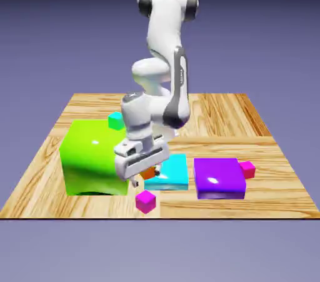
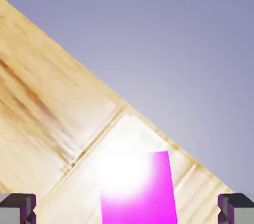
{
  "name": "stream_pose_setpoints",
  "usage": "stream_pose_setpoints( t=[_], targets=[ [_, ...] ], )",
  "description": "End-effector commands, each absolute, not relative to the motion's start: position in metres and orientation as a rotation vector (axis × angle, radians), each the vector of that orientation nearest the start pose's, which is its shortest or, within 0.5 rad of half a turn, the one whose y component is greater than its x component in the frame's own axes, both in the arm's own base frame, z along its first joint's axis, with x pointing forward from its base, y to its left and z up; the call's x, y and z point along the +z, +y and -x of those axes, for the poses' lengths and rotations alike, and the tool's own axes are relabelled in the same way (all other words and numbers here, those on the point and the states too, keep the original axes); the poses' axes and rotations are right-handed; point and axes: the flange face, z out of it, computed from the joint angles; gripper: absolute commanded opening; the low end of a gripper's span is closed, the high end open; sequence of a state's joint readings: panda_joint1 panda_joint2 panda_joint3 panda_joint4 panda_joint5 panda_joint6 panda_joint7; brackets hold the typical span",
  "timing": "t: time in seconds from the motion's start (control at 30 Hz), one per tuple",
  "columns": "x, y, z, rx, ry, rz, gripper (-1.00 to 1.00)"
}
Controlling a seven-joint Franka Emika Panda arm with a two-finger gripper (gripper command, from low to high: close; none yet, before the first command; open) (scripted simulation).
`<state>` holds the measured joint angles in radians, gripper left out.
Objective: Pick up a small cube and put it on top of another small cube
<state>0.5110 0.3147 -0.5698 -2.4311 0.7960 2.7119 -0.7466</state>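
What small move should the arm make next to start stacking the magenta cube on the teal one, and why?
Probably lower the open gripper straight down around the magenta cube, then close. In the hand view the cube sits between the two fingertips, and in the exterior view the gripper hangs just above it, holding nothing. The teal cube waits on top of the big green block.

Four small cubes [image 1: 145, 201] and three big blocks [image 1: 92, 156] sit on one table [image 1: 250, 118].

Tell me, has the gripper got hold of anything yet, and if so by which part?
Nothing is held. The gripper is open above the magenta cube, which sits on the table; in the hand view its fingers stand wide of the cube.
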Motion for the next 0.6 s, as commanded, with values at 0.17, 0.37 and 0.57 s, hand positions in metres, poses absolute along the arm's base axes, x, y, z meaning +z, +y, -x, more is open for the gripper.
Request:
stream_pose_setpoints(
  t=[0.17,0.37,0.57],
  targets=[
    [0.161,-0.065,-0.486,-0.190,-0.039,3.014,0.00],
    [0.137,-0.063,-0.487,-0.187,-0.037,3.012,-1.00],
    [0.214,-0.065,-0.496,-0.245,0.012,2.984,-1.00]
  ],
)
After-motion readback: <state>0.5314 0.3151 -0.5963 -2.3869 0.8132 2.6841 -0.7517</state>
